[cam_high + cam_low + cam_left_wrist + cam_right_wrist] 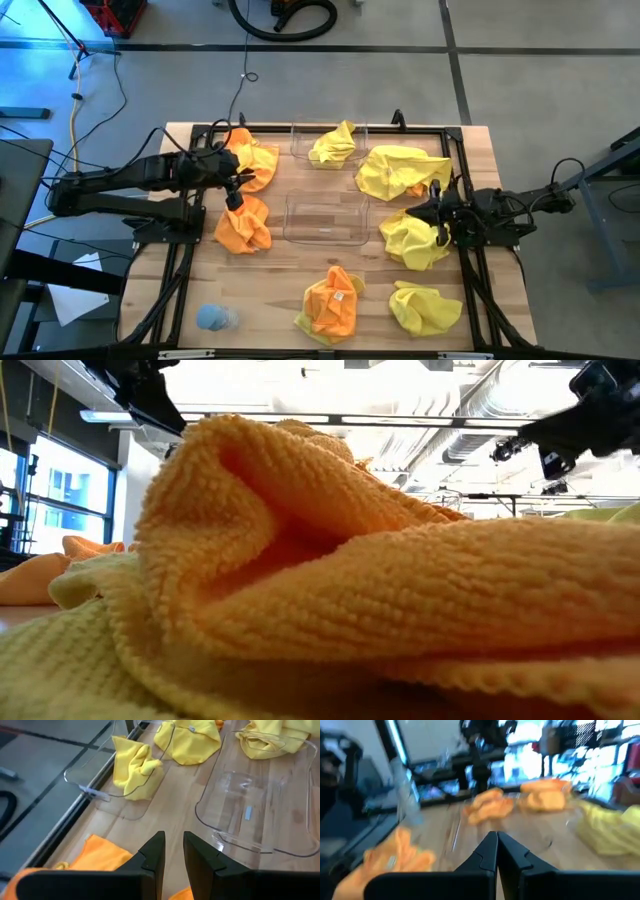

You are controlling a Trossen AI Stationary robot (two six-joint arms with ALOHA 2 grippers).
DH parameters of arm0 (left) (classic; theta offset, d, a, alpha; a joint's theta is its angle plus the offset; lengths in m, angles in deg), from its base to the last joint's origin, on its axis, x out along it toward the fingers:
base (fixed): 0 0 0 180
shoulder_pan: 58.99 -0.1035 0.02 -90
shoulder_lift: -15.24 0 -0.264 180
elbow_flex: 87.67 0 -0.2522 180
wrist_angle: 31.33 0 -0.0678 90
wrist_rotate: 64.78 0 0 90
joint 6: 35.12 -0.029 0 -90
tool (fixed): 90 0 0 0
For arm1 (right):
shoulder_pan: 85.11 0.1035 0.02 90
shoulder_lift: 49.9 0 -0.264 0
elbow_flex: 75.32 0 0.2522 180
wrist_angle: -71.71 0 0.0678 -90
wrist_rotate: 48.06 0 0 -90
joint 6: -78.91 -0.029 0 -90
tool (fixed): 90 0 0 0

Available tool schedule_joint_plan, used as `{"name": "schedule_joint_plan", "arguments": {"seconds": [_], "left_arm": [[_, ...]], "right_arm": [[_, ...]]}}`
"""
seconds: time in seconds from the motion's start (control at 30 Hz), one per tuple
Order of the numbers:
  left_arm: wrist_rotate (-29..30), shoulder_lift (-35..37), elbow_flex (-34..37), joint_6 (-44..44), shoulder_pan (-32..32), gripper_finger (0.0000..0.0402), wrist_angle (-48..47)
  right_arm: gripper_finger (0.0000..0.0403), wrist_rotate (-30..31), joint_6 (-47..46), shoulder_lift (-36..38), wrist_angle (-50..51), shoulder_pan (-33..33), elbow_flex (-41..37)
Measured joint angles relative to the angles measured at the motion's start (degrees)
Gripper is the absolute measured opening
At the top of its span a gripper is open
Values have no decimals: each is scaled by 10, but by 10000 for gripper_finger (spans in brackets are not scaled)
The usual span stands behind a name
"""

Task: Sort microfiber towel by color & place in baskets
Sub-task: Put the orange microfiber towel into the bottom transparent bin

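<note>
Three orange towels lie on the table: one at the far left (252,160), one at the left (243,226), one near the front (330,305). Yellow towels lie on the right (400,172), (412,240), (425,307). Another yellow towel (333,145) sits in the far basket (300,140). The near basket (325,220) holds nothing. My left gripper (236,196) (174,845) hovers between the two left orange towels, with a narrow gap between its fingers. My right gripper (442,232) (496,845) is shut and empty above the middle yellow towel.
A pale blue lump (215,318) lies at the near left corner. A black metal frame (455,135) borders the work area. In the low view an orange towel (350,560) fills the picture. Bare wood shows between the two baskets and in front of the near one.
</note>
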Motion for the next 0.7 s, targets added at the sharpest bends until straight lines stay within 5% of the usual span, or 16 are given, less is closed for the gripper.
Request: {"name": "schedule_joint_plan", "arguments": {"seconds": [0.17, 0.33, 0.53, 0.7], "left_arm": [[-1, 5, 17, -75, 0, 55, 60], [-22, 11, 22, -94, -1, 55, 75], [-54, 16, 22, -99, -1, 55, 89], [-84, 16, 22, -100, -1, 55, 90]], "right_arm": [[0, 33, 0, -56, -90, 0, 0], [0, 55, -42, -231, -102, 0, 64], [0, 16, -25, -475, -45, 1, 254], [0, -19, -29, -639, 131, 7, 458]]}}
